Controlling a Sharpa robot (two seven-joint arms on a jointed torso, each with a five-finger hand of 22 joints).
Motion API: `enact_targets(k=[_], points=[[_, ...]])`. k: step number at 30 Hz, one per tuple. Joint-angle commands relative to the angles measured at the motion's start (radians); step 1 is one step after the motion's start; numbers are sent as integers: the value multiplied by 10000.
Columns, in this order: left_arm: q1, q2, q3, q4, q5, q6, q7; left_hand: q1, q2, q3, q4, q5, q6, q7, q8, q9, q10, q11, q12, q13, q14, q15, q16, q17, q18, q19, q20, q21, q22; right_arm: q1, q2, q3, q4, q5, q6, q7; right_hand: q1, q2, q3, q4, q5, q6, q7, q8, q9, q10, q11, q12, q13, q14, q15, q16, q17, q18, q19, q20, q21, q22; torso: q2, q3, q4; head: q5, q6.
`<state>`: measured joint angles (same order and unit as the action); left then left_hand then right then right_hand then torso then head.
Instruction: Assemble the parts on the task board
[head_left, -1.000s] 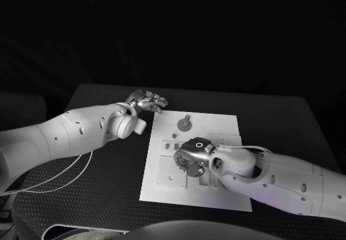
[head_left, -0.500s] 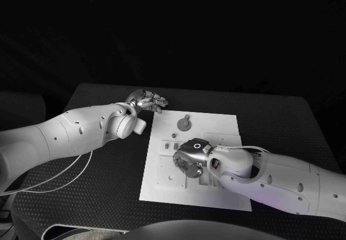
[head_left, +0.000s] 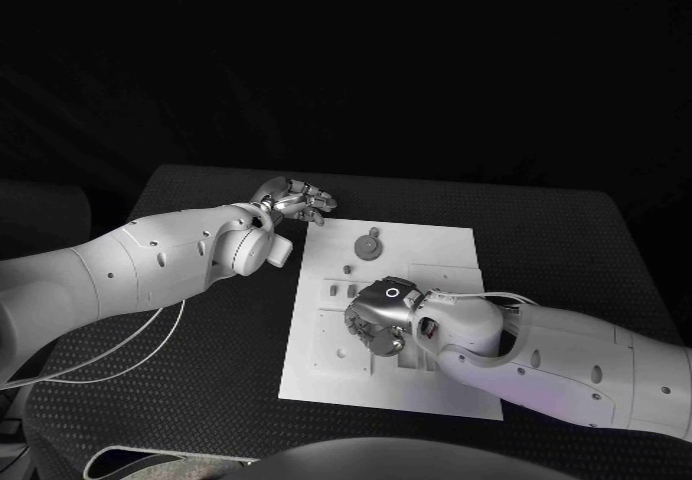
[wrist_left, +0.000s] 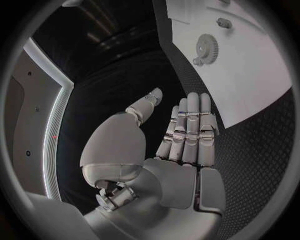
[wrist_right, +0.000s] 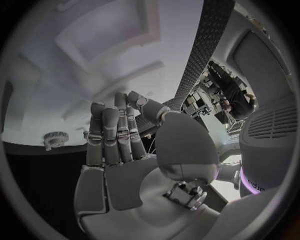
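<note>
The board (head_left: 387, 320) lies flat at the centre of the tabletop (head_left: 577, 250).

Left hand (head_left: 293, 203): positioned off the board, just beyond its 11 o'clock corner, over bare tabletop. In the left wrist view the left hand (wrist_left: 181, 135) has its fingers (wrist_left: 190, 122) extended side by side with the thumb set apart; nothing is held between them.

Right hand (head_left: 378, 316): positioned over the middle of the board, palm down. In the right wrist view the right hand (wrist_right: 125, 135) has its fingers (wrist_right: 112, 132) bent and close together, with the thumb tip at the fingertips; no part is visible in its grasp. Whether the fingertips touch the board cannot be told.

Parts:
- A gear (head_left: 371, 245) lies on the board toward 12 o'clock, well apart from both hands. It also appears in the left wrist view (wrist_left: 206, 47) and the right wrist view (wrist_right: 55, 138).
- Small pieces (head_left: 340, 290) stand on the board at roughly 10 o'clock of the right hand, just beside it.
- Recesses and slots mark the board surface around the right hand; their contents are too small to identify.
</note>
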<state>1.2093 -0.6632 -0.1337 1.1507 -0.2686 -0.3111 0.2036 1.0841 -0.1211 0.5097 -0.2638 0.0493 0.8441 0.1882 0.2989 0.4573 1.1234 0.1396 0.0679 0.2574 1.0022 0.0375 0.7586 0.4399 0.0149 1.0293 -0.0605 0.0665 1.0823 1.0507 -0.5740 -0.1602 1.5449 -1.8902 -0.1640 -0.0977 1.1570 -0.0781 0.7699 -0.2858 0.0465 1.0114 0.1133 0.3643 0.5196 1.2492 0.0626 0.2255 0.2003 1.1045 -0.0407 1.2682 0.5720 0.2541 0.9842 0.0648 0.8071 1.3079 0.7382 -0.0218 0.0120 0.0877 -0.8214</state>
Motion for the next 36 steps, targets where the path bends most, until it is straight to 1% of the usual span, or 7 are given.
enact_targets(k=[1,9,12,20,27,31,36], points=[[11,11,6,32,53,160,53,-11,-16,-80,7,16,-61,17,-38,-12,-71,5,-19,-13,52,25,-61,16,1,32,17,17,-11,-115,4,-102,-59,72,218,104,-125,21,27,57,36,-41,40,-48,5,-42,45,-138,-35,-55,-19,1,8,77,45,-3,15,58,1,8,-7,-2,19],[11,-5,6,30,53,178,33,-17,-19,-85,12,16,-73,21,-41,-14,-87,10,-19,-17,51,28,-69,26,1,29,20,16,-16,-114,-88,-103,-66,266,-390,100,-505,-1047,-227,207,30,-1046,452,-638,-218,-501,249,-454,-119,-303,178,-63,37,71,-135,83,-72,100,1,9,-7,-12,34],[11,-9,6,29,53,188,33,-20,-22,-87,14,16,-80,24,-44,-15,-97,13,-20,-20,50,30,-74,31,1,27,21,16,-18,-113,-143,-103,-3,264,-586,61,-644,-1304,-451,225,30,-1410,367,-824,-308,-861,392,-662,-189,-430,315,-52,69,76,-243,131,-90,140,-1,9,-5,-23,44],[11,-49,5,30,105,228,28,-37,-42,-99,31,16,-242,90,-120,-48,-177,38,-18,-41,22,51,-127,70,2,-4,38,7,-47,-76,-481,-96,267,213,-875,-29,-531,-1387,-803,106,33,-1519,281,-811,-315,-1043,492,-744,-172,-600,415,16,136,77,-376,169,-81,184,-2,4,-14,-80,104],[11,-87,4,39,105,189,53,-38,-51,-102,32,15,-258,98,-125,-50,-190,42,-16,-44,17,54,-136,79,3,-11,41,6,-53,224,-941,-48,626,218,-1267,-16,-504,-1386,-829,107,34,-1527,288,-804,-314,-1025,480,-725,-149,-595,404,37,147,77,-366,172,-67,187,1,10,-13,-158,206],[11,-110,4,48,105,82,151,-12,-28,-86,37,16,-192,75,-75,-28,-146,26,19,-33,35,47,-142,108,11,-1,40,17,-60,312,-1337,206,773,408,-1688,-17,-415,-1351,-846,110,34,-1479,324,-757,-299,-909,425,-640,-75,-526,351,103,174,77,-294,149,-13,191,2,6,-11,-291,348],[11,-163,4,101,106,1,223,8,-11,-79,45,16,-77,21,4,4,-60,-7,62,-12,63,31,-157,154,18,24,33,31,-68,457,-1999,764,877,977,-1841,-7,-312,-1274,-852,113,35,-1376,397,-679,-276,-704,331,-504,37,-393,261,173,194,77,-174,97,67,190,4,12,-14,-351,470]])
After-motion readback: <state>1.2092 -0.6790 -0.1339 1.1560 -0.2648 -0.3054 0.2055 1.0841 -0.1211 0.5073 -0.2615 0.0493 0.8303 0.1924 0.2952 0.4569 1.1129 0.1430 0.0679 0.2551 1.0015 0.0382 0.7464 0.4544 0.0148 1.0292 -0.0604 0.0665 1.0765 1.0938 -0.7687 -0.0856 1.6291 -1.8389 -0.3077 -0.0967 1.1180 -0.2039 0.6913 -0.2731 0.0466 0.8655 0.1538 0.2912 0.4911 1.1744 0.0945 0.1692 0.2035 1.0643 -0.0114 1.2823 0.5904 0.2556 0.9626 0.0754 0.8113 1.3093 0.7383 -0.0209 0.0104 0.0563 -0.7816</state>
